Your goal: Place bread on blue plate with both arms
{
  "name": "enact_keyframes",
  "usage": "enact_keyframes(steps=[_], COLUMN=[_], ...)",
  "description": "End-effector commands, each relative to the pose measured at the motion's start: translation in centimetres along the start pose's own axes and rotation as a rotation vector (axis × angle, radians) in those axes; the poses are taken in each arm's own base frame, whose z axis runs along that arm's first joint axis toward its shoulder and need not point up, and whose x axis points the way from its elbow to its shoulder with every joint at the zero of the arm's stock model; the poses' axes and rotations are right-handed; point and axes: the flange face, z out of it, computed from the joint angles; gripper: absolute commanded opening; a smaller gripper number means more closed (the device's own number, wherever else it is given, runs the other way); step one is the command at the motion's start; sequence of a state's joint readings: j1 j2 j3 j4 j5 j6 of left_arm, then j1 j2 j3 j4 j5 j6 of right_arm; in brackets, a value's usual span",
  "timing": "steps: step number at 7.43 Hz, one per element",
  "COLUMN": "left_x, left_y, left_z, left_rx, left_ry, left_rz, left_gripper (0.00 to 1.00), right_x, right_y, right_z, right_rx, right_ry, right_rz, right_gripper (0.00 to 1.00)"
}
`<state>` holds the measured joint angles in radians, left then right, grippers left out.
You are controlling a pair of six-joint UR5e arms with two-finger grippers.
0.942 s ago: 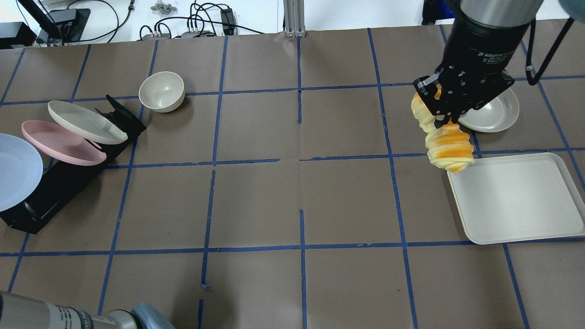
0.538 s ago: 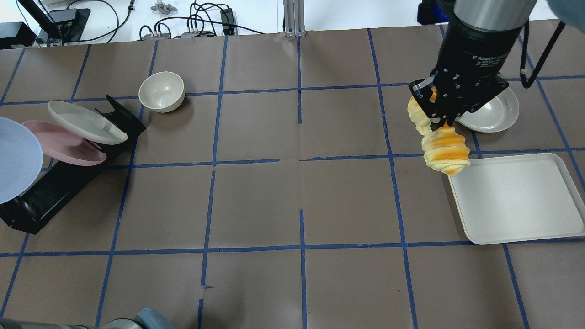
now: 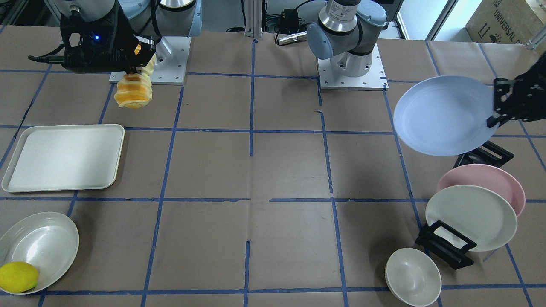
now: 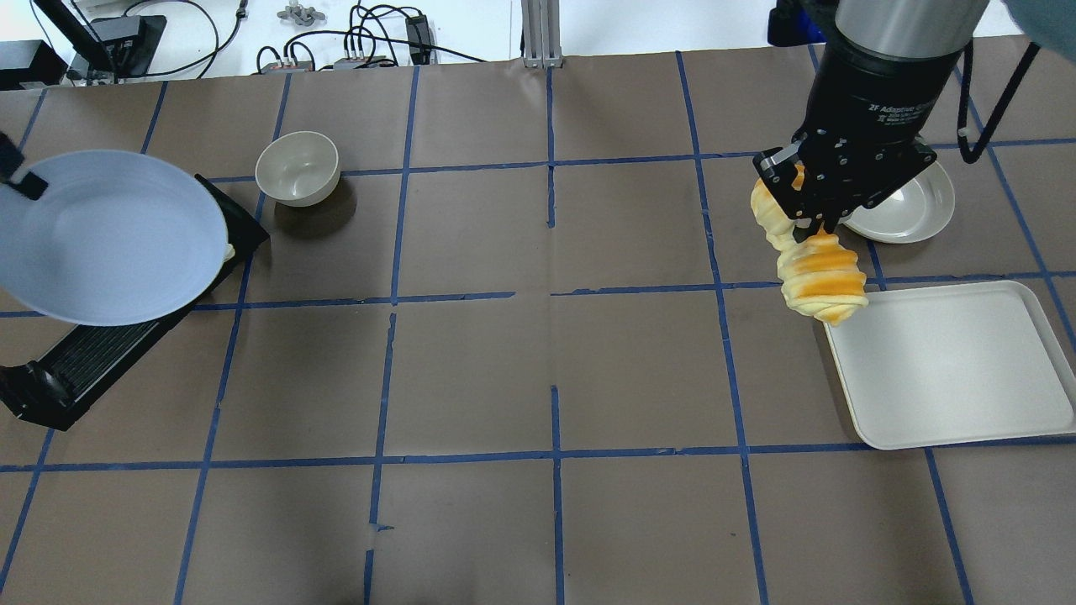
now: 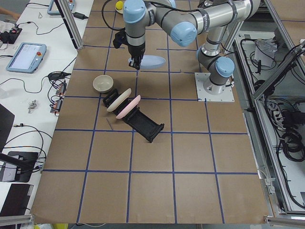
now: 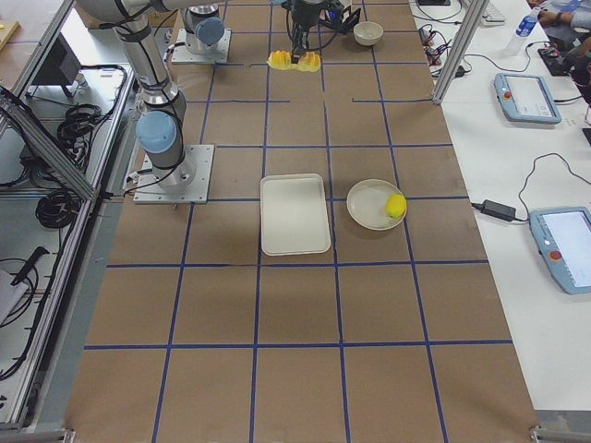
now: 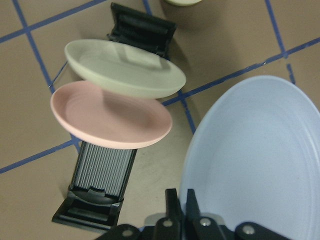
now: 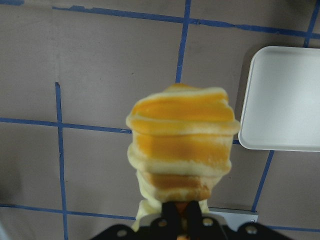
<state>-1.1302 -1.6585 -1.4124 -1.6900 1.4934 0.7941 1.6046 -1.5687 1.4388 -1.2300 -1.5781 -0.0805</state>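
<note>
My right gripper (image 4: 814,220) is shut on the bread (image 4: 820,273), an orange and cream striped roll that hangs in the air beside the white tray. It also shows in the front view (image 3: 133,91) and the right wrist view (image 8: 181,145). My left gripper (image 3: 494,120) is shut on the rim of the blue plate (image 3: 443,115) and holds it tilted in the air above the black rack. The blue plate fills the left of the overhead view (image 4: 109,235) and the right of the left wrist view (image 7: 255,160).
A black rack (image 3: 445,243) holds a pink plate (image 3: 486,181) and a cream plate (image 3: 471,217). A cream bowl (image 4: 298,168) stands nearby. A white tray (image 4: 950,361) lies at the right. A pale dish (image 3: 38,245) holds a lemon (image 3: 17,277).
My left gripper has lifted the blue plate off the rack and carried it toward the table's middle, now covering the other plates from overhead. The right gripper with the bread has barely moved.
</note>
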Motion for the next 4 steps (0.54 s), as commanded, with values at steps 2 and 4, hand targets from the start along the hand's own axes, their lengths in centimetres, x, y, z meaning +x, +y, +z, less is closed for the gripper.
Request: enact_keyframes(steps=[2, 4], left_x=[14.2, 19.7], left_y=[-7.3, -11.3], left_z=[6.7, 12.3], left_rx=[-0.079, -0.121], left_ry=[0.049, 0.124], left_rz=[-0.009, -0.013], left_gripper=[0.05, 0.05], right_x=[0.0, 0.0], right_y=[0.0, 0.0], right_z=[0.1, 0.3], right_rx=[-0.001, -0.007], right_ry=[-0.003, -0.003], right_rz=[0.001, 0.004], right_gripper=[0.08, 0.08])
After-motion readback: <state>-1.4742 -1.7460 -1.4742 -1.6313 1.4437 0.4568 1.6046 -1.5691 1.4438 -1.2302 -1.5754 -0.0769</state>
